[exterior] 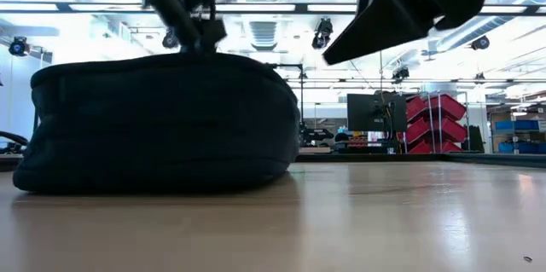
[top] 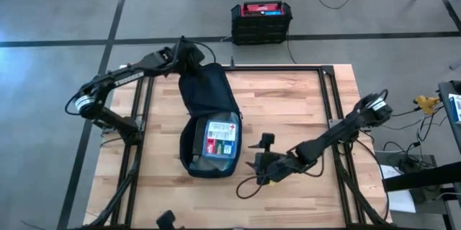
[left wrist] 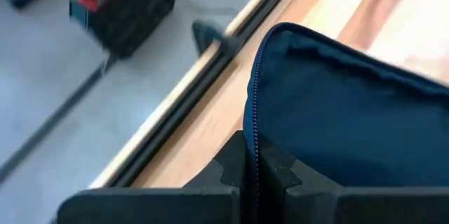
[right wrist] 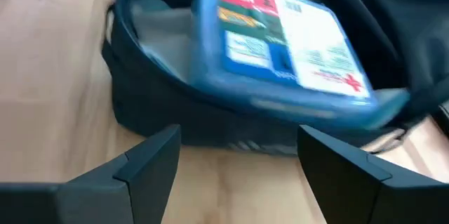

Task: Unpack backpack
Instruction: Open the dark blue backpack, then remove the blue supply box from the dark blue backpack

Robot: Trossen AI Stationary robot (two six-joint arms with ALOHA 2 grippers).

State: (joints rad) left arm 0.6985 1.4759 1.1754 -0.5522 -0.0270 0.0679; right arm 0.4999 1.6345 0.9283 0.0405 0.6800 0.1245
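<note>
The left gripper [left wrist: 252, 171] pinches the backpack [top: 209, 107] at its 12 o'clock end on the counter [top: 288, 107]. At 4 o'clock, the right gripper [right wrist: 238, 161] hovers, fingers wide, facing the blue box [right wrist: 280, 41] inside.

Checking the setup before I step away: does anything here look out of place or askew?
Nothing stands out. The backpack lies unzipped on the table, a blue box sitting in its opening. The left end effector pinches its zipper edge; the right end effector is open nearby.

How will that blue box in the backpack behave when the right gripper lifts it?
The blue box looks rigid and flat, so probably stiff. Its glossy face may be slippery. The soft backpack rim could snag it, though the left gripper pinches the fabric edge.
</note>
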